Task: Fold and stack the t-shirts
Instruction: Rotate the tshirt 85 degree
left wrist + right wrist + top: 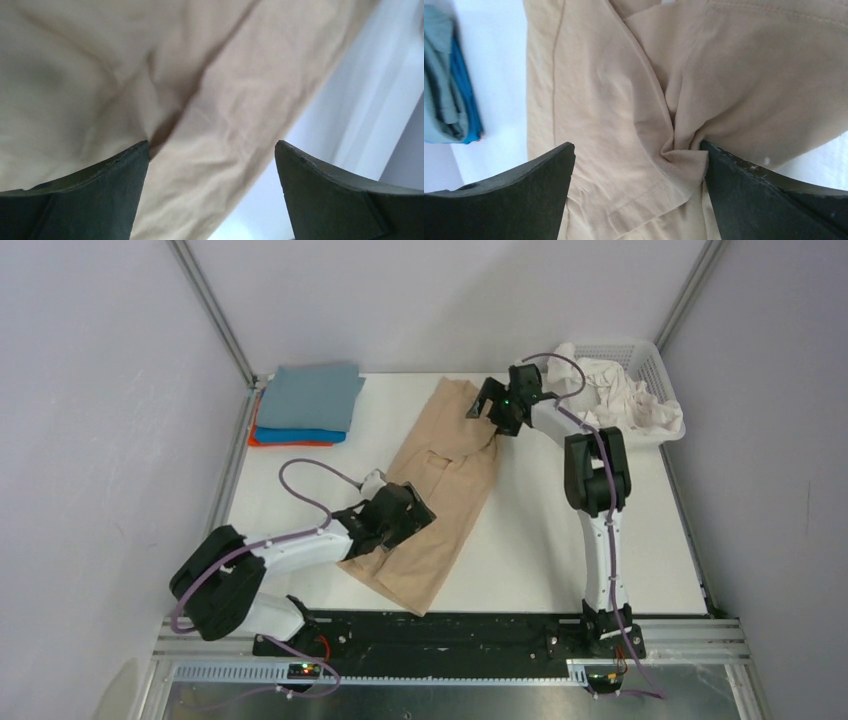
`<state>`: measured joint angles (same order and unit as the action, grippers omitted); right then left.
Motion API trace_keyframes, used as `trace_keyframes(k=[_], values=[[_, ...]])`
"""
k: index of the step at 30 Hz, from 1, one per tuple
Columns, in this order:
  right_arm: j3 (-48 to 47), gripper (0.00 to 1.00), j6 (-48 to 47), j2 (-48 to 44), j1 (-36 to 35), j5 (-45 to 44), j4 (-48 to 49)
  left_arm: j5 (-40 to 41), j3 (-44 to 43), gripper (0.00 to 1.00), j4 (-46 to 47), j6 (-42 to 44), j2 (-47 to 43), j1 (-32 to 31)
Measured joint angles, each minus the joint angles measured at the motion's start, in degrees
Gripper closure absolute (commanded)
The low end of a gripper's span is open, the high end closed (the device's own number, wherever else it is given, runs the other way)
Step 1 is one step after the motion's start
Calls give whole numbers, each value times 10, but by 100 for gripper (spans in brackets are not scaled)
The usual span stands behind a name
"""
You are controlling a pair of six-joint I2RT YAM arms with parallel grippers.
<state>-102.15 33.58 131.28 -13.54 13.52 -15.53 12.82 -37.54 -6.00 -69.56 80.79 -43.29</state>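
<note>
Tan shirt (440, 500) lies diagonally on the table (560, 540), narrowed lengthwise but not yet folded short. Folded shirts (305, 405) sit stacked far left, and white ones (625, 400) wait in the basket (655, 360). Left tool (211, 147) and right tool (638, 147) both gape open over the tan cloth. Only the right wrist view shows cloth bunched against one jaw.

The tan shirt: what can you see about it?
The tan shirt is soft, plain beige cloth with stitched hems, wrinkled and gathered into a long strip. It lies on the white table, slanting from far middle to near left. The left gripper is open over its near end; the right gripper is open at its far end, cloth bunched against one finger.
</note>
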Motion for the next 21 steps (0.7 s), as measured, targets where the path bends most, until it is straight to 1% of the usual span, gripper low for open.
trace_keyframes(k=[3,7,9,12,14,16,19,21], values=[[-82,1,1,50,-16,31,-13,18,6,0,-11,-13,-29,-47],[-163,1,-2,97,-33,57,-23,33,3,0,-12,-14,-41,-91],[-217,0,-15,116,-40,61,-53,41,-4,0,-24,-6,-44,-110],[-230,1,-50,100,-51,37,-96,76,-13,0,-66,22,-88,-136],[-195,1,-73,60,-58,1,-113,102,-13,0,-95,44,-147,-148],[-125,1,-93,-10,-63,-35,-130,130,-12,0,-135,64,-227,-152],[10,1,-125,-145,-64,-71,-132,181,-2,0,-216,71,-354,-151],[91,1,-147,-238,-68,-87,-128,205,15,0,-276,71,-420,-147]])
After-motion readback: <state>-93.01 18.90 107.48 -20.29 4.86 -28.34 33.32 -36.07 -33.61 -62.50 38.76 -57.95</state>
